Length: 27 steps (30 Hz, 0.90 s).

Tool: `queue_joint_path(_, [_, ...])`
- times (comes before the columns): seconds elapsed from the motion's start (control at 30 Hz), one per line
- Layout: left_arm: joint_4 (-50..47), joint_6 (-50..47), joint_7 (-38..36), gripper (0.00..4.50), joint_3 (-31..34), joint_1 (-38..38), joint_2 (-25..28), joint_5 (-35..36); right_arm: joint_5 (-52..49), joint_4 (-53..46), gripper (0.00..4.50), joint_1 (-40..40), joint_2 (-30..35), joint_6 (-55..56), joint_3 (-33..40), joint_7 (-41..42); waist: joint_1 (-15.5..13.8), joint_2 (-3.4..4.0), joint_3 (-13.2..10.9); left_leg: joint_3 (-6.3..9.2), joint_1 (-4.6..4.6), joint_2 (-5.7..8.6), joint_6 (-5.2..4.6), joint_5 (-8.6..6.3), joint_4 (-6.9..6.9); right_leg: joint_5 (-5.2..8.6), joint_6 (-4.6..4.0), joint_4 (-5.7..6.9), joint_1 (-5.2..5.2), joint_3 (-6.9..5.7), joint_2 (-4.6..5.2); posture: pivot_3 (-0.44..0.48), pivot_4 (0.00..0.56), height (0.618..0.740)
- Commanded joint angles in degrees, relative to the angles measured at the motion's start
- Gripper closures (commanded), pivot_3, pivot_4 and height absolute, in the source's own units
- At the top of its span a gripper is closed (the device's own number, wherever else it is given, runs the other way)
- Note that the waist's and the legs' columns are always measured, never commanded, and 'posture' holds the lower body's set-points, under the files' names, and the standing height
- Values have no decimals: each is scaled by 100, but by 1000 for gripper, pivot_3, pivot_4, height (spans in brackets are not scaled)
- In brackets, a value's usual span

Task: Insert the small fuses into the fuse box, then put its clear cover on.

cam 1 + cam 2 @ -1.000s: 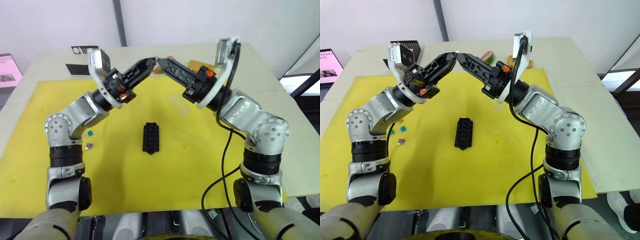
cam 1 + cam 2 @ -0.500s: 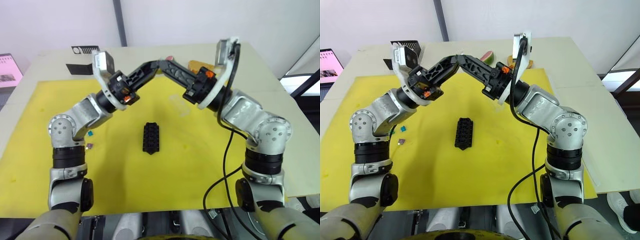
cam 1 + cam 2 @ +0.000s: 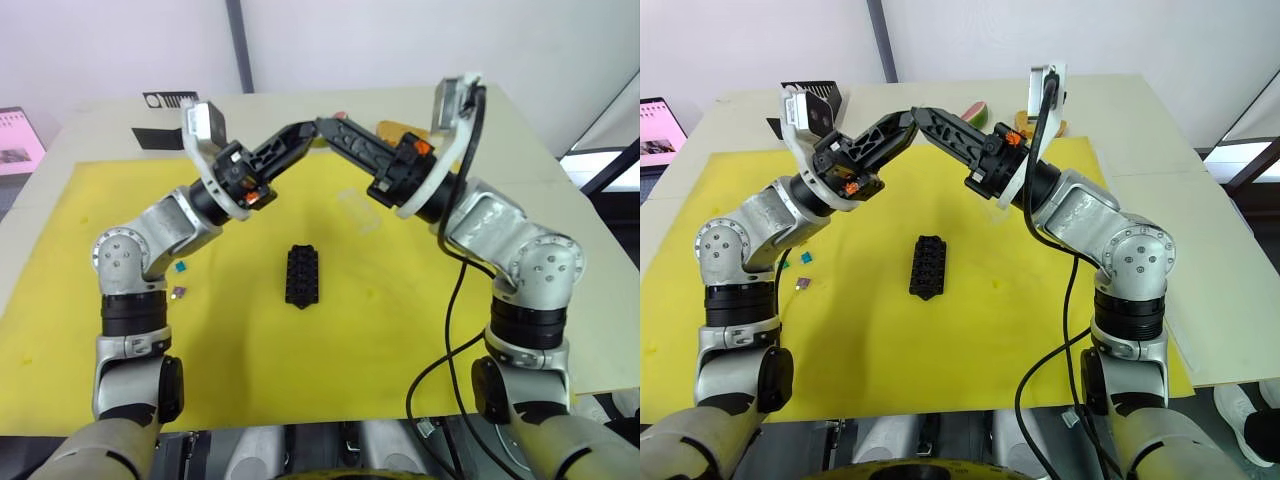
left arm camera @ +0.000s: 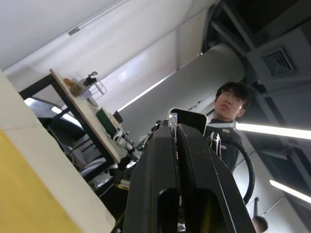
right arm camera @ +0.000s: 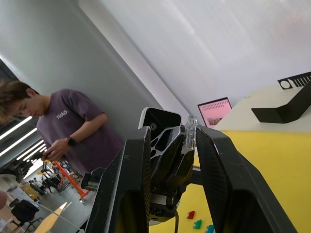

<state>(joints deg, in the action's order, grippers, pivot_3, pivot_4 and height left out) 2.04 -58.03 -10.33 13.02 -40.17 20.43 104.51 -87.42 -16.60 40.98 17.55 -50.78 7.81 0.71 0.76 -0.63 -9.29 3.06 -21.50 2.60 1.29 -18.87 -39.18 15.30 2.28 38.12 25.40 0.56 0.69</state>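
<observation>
Fuse box (image 3: 303, 276): I saw one black block with scalloped edges and two rows of slots, lying flat mid-mat on the yellow mat (image 3: 330, 380), below both raised arms, touched by neither.
Small fuses: I counted two in the left eye view beside the left arm, one teal (image 3: 181, 268), one purple (image 3: 178, 292), well apart from the fuse box. In the right wrist view I made out a red, a green and a teal one (image 5: 197, 224) on the mat.
Clear cover (image 3: 359, 209): faint transparent rectangle on the mat, between the fuse box and the right arm.
Left gripper (image 3: 308, 131): fingers pressed together on a tiny clear piece (image 4: 172, 121); I could not identify it.
Right gripper (image 3: 324, 127): fingers spread, its tips meeting the left gripper's, the clear piece between them.
Around: black angular holder (image 3: 160, 137) at the far left; two people, one in each wrist view.
</observation>
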Motion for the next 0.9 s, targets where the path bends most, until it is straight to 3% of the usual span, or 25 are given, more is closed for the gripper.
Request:
queue_joint_path(0.03, [-94,76,11,4500,63,-129,-24,130,-111,-187,3017,21,47,74,60,-18,-1,0,0,0,0,0,0,0,0,0,0,0,0,0,0,0,150,740])
queue_joint_path(0.07, [-92,77,21,4500,64,-137,-31,139,-110,-183,3574,18,47,77,62,-31,-2,0,0,0,0,0,0,0,0,0,0,0,0,0,0,0,150,740])
queue_joint_path(0.13, [-100,71,42,4500,66,-137,-32,170,-106,-189,4258,13,43,87,62,-44,-3,0,0,0,0,0,0,0,0,0,0,0,0,0,0,0,150,740])
queue_joint_path(0.17, [-115,70,55,4500,65,-134,-27,194,-119,-191,4390,11,39,94,64,-54,0,0,0,0,0,0,0,0,0,0,0,0,0,0,0,0,150,740])
queue_joint_path(0.53, [-85,-114,28,4500,32,-145,210,171,-291,-197,4390,47,39,151,128,-113,5,0,0,0,0,0,0,0,0,0,0,0,0,0,0,0,150,740])
queue_joint_path(0.63, [-265,-334,-414,3651,40,-22,582,-167,-352,-201,4500,51,73,157,136,-142,21,0,0,0,1,0,0,0,1,0,0,1,0,0,-1,0,150,740])
queue_joint_path(0.7, [-392,-501,-856,2739,63,81,988,-519,-376,-216,4500,47,129,126,126,-113,25,0,0,0,1,0,0,0,1,0,0,0,0,0,-1,0,150,740])
queue_joint_path(0.87, [-1019,-947,-2922,301,-118,510,2659,-1894,-287,-197,4500,76,591,-255,-48,258,37,2,-3,0,0,-1,-1,0,4,1,-2,-3,1,0,-4,0,150,740])
queue_joint_path(0.9, [-1227,-884,-3400,33,-248,627,2997,-2261,-198,-172,4500,122,713,-380,-134,406,37,6,-5,0,0,-1,-2,-1,4,1,-2,-5,1,0,-4,0,150,740])
